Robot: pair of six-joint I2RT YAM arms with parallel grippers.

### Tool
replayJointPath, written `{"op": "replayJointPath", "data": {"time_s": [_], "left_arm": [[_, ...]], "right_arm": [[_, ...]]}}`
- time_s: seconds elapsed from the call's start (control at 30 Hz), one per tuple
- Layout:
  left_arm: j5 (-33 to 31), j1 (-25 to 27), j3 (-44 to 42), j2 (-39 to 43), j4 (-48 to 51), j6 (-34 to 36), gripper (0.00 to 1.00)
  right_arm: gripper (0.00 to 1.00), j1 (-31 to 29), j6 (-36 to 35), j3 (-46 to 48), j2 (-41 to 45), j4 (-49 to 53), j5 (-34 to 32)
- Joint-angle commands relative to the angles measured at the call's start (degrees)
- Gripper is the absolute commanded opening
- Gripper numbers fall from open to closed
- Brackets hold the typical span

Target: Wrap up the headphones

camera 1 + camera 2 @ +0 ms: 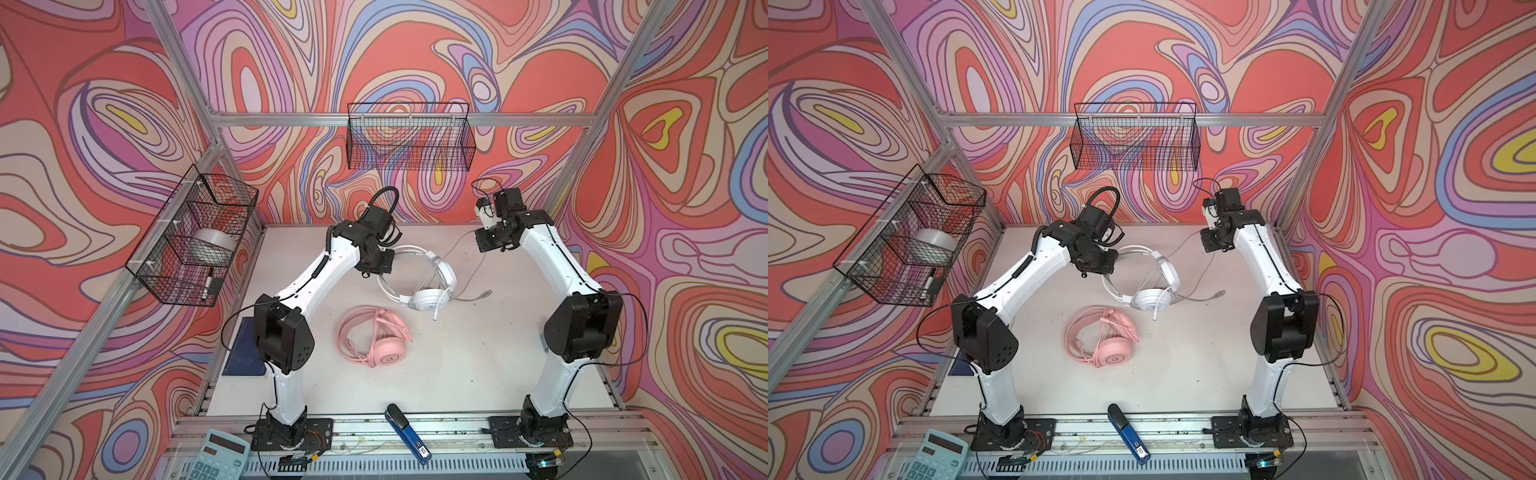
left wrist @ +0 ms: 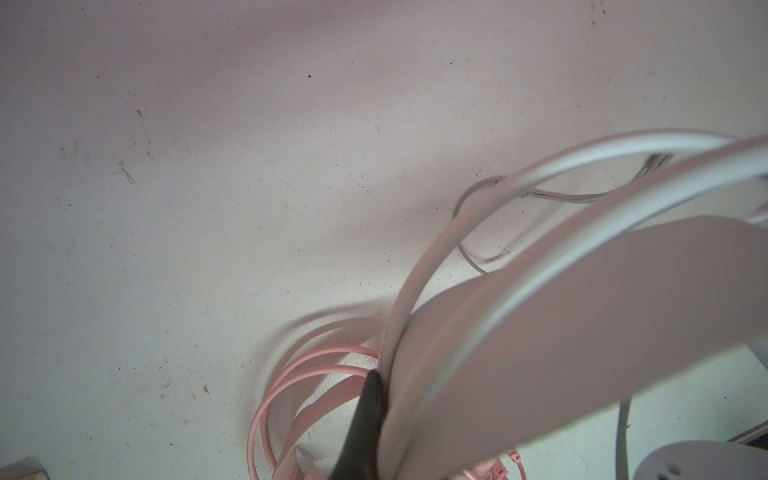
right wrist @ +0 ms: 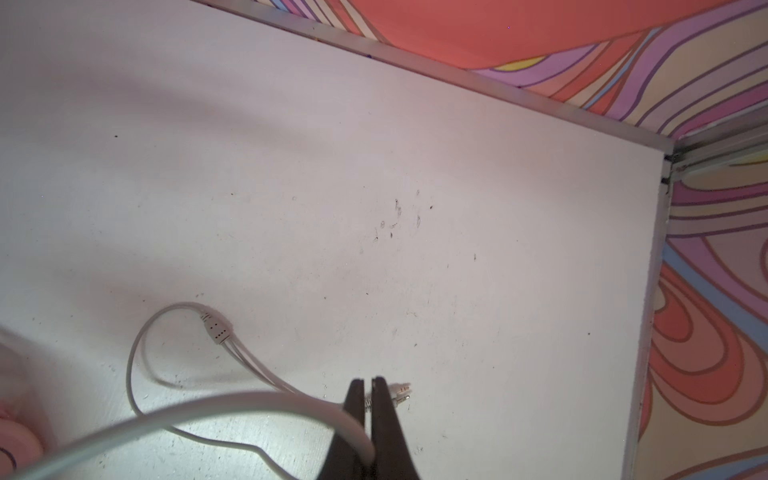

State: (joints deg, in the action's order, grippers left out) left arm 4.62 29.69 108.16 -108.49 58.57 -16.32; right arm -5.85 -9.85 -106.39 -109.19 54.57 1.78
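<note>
Closest to where I stand, a pale blue pocket calculator (image 1: 220, 457) and a dark blue stapler (image 1: 407, 434) lie on the metal front rail. Behind them spreads the scuffed white table (image 1: 478, 365), with the left arm (image 1: 307, 274) and the right arm (image 1: 557, 266) both bent over its far half.

Two black wire baskets hang on the swirly walls. One basket (image 1: 409, 141) is at the back. The side basket (image 1: 195, 237) holds a roll of white tape (image 1: 212, 245) and a marker pen (image 1: 208, 284).

The white over-ear headset (image 1: 419, 282) sits mid-table toward the back. Its round earcup (image 1: 428, 299) is down by the surface and its double headband is tipped up toward the left arm's wrist. The left gripper (image 2: 382, 382) is pinched tight on that headband; one dark finger (image 2: 365, 415) shows pressed against its edge.

The pink over-ear headset (image 1: 374, 340) lies flat just in front, apart from the white one, with its pink cable looped over the band.

The grey cable (image 3: 208, 409) trails from the white headset across the table and up to the right gripper (image 3: 369, 384). That gripper hangs over the far right of the table, its jaws closed on the cable. The cable's small splitter (image 3: 214, 326) and plugs (image 3: 401, 390) lie on the table below.
</note>
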Motion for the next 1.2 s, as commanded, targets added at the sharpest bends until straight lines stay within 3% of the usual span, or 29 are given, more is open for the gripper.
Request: {"op": "replayJointPath", "data": {"time_s": [0.0, 0.6, 0.8, 0.97, 1.17], "left_arm": [[4.22, 0.46, -0.79, 3.89, -2.22, 1.41, 0.0], [13.2, -0.38, -7.89, 10.99, -7.41, 1.96, 0.0], [13.56, -1.02, -7.88, 11.12, -8.12, 0.39, 0.0], [13.57, -1.18, -7.44, 10.49, -8.62, -1.41, 0.0], [13.39, -1.77, -5.83, 9.5, -8.82, -3.49, 0.0]], "right_arm": [[0.0, 1.56, 3.09, 1.54, -2.09, -2.01, 1.35], [0.0, 4.27, 7.82, 5.12, -9.72, -6.8, 5.64], [0.0, 4.29, 9.22, 7.76, -8.32, -9.57, 10.64], [0.17, 4.31, 11.36, 12.63, -5.5, -13.45, 14.19], [0.28, 4.29, 14.29, 20.51, -1.63, -19.85, 18.36]]}}
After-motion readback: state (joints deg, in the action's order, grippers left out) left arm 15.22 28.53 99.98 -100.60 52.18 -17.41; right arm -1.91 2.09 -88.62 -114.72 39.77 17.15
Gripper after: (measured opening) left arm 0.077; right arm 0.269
